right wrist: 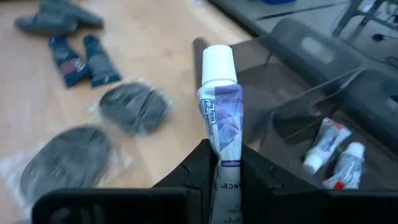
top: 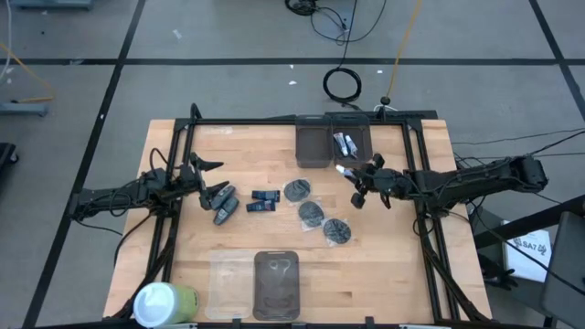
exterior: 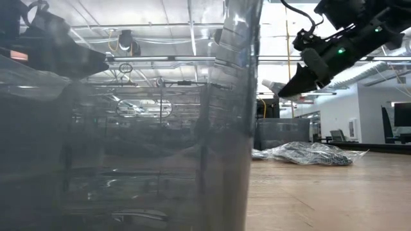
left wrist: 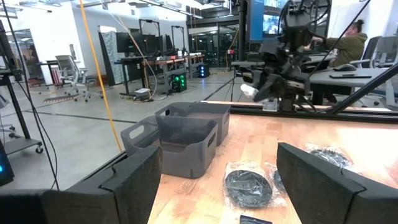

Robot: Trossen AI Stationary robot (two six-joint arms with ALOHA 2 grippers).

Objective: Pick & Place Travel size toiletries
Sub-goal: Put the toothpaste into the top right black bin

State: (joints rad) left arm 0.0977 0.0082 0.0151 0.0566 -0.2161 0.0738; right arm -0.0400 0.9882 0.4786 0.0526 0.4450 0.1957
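My right gripper (top: 355, 177) is shut on a white tube (right wrist: 221, 118) with purple print. It hovers just short of the two dark bins (top: 315, 146) at the table's far edge. One bin holds two white tubes (right wrist: 336, 152). Three round dark packets (top: 312, 212) in clear wrap lie flat mid-table. Left of them lie two dark blue packs (top: 263, 201) and grey bottles (top: 223, 203). My left gripper (top: 212, 179) is open above the grey bottles and touches nothing. My right gripper pinches the white tube between its two fingers (right wrist: 198, 163) at the tube's lower body (right wrist: 225, 163), opposite the cap. The white cap (right wrist: 219, 62) points forward, away from the wrist and along the fingers. The tube is lifted clear of the table.
Two see-through bins (top: 276, 285) sit at the table's near edge and block most of the low view. A big white-and-green cylinder (top: 164, 302) lies at the near left corner. A black frame rims the tabletop. A person sits in the room beyond.
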